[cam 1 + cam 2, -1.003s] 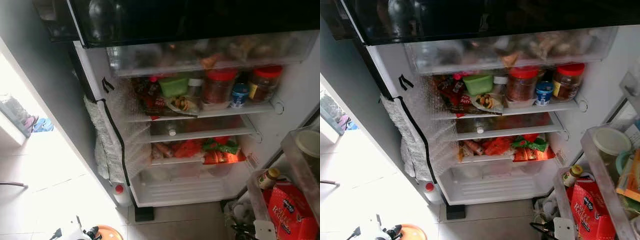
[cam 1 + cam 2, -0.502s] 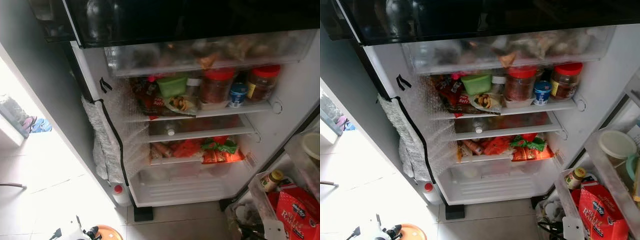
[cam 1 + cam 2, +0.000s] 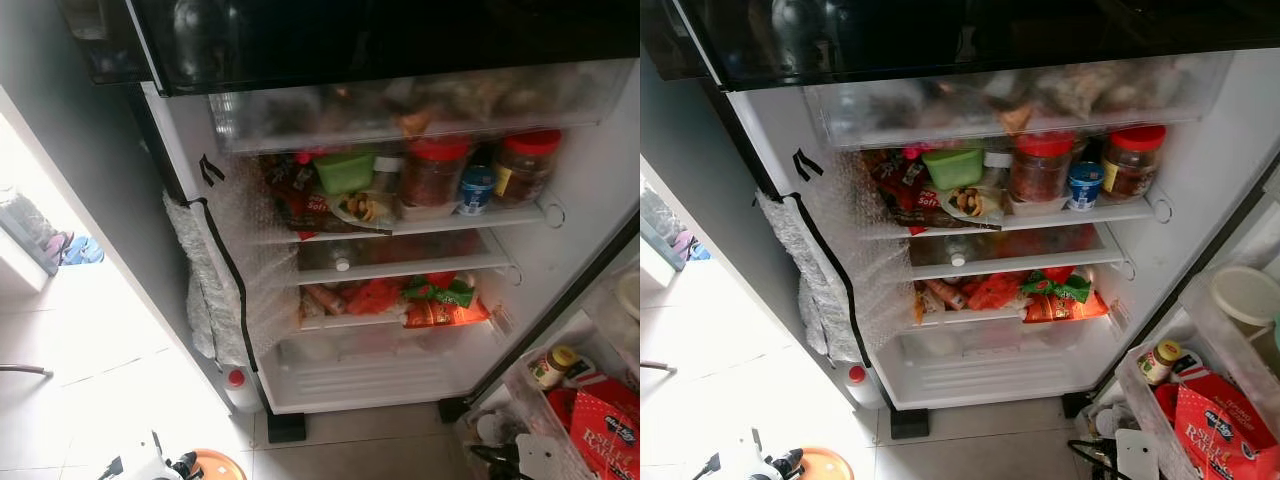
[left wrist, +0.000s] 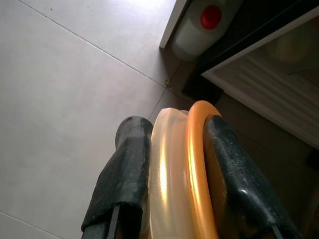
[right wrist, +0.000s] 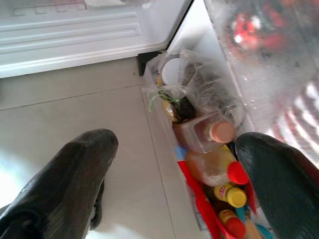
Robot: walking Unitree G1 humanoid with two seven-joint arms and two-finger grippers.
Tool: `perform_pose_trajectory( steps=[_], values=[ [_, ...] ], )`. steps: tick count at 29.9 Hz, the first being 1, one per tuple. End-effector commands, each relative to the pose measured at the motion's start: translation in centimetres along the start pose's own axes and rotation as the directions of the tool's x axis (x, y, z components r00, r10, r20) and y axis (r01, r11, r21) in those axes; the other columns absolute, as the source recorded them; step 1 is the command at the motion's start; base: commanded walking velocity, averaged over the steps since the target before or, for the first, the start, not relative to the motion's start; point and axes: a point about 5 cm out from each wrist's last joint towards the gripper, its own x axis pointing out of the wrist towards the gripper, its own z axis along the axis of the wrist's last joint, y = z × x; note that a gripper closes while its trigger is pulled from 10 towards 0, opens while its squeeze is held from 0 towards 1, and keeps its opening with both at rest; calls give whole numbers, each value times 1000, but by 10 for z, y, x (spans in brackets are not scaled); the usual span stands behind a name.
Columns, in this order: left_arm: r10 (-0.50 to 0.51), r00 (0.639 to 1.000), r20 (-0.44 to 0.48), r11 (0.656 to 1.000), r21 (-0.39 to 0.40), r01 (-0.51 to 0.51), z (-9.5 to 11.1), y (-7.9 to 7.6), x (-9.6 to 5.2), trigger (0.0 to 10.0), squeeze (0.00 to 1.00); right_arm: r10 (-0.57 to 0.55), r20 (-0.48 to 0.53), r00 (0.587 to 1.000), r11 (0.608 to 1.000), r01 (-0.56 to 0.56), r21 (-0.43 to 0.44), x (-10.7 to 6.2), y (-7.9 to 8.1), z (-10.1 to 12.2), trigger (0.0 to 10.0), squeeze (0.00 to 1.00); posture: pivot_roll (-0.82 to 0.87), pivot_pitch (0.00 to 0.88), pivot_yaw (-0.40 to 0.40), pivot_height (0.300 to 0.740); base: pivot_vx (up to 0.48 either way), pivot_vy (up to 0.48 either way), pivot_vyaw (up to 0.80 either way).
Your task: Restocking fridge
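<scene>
While the fridge (image 3: 1200,170) stands open with stocked shelves, the left gripper (image 4: 172,164) hangs low over the floor tiles (image 4: 60,99), jaws clenched on an orange-lidded container (image 4: 182,174) held on edge, rim toward the fridge base; the right gripper (image 5: 174,174) hangs released beside the door bottles (image 5: 219,164).

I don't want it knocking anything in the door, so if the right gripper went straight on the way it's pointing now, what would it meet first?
Probably the bottles in the fridge door bin: the open right gripper points at a clear bottle with an orange cap, with tiled floor beside it. Depth is unclear.
</scene>
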Motion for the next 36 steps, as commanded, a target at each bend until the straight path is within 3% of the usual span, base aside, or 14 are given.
perform_pose_trajectory(
  steps=[1, 14, 20, 28, 31, 34, 36],
  values=[
    [-4, 1000, -28, 1000, -22, 3, -7, -1, -1, 10000, 0, 7, -10, 1000, 1000, -7, 2, 0, 4, -3, 10000, 0, -35, 47, 27, 740, 0, 0, 0],
    [-21, 1000, -19, 999, -27, 20, -5, -3, 0, 10000, 0, -109, 54, 993, 994, 109, 14, 1, -18, 10, 10000, 0, -39, 43, 28, 740, 0, 0, 0],
    [-25, 999, -19, 999, -33, 25, -6, -4, 0, 10000, 0, -136, 82, 987, 990, 139, -27, 2, -21, 18, 10000, 0, -37, 48, 27, 740, 0, 0, 0],
    [-30, 999, -14, 999, -38, 30, -4, -5, 0, 10000, 0, -230, 123, 965, 968, 240, -69, 2, -38, 29, 10000, 0, -41, 57, 26, 740, 0, 0, 0],
    [-30, 999, -14, 999, -38, 29, -4, -4, 0, 10000, 0, -238, 129, 963, 968, 246, -47, 2, -38, 31, 10000, 0, -41, 57, 26, 740, 0, 0, 0],
    [-28, 999, -16, 999, -36, 28, -5, -3, 0, 10000, 0, -174, 136, 975, 984, 168, 60, 3, -15, 29, 10000, 0, -46, 57, 26, 740, 0, 0, 0],
    [-28, 999, -16, 999, -36, 27, -5, -3, 0, 10000, 0, -151, 139, 979, 986, 141, 85, 2, -7, 27, 10000, 0, -46, 58, 27, 740, 0, 0, 0]
  ],
)
